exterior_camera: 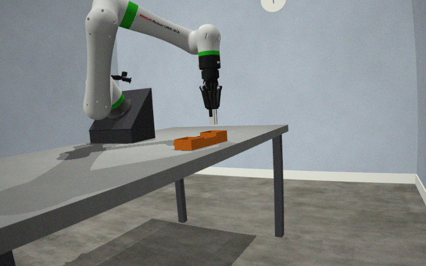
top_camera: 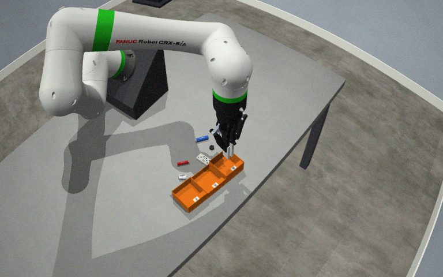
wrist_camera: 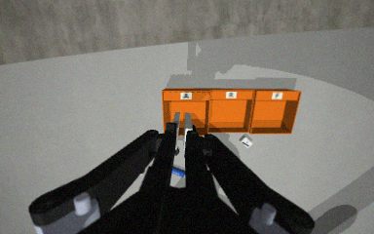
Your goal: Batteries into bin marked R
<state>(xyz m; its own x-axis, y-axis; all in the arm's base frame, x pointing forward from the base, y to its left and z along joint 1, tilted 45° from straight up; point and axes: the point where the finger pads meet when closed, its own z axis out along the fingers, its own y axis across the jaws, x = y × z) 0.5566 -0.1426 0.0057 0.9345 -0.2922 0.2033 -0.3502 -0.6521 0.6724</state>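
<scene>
A blue battery (top_camera: 202, 138) (wrist_camera: 178, 172) lies on the table behind the bins, partly hidden by the gripper in the wrist view. A red battery (top_camera: 183, 163) lies on the table left of the domino and is hidden in the wrist view. Bin R (top_camera: 209, 190) (wrist_camera: 216, 96) is the middle compartment of the orange row; I see nothing in it. My gripper (top_camera: 230, 152) (exterior_camera: 213, 121) (wrist_camera: 182, 120) is shut, with a narrow gap and nothing seen between its fingers. It hangs above bin A, beside bin R.
Bin A (top_camera: 240, 167) (wrist_camera: 200, 96) and bin F (top_camera: 192, 207) (wrist_camera: 263, 96) flank bin R. A white domino (top_camera: 203, 158) lies close behind the row. A small dark object (top_camera: 211, 147) lies near the blue battery. A small white piece (top_camera: 182, 176) (wrist_camera: 245, 141) lies behind bin F.
</scene>
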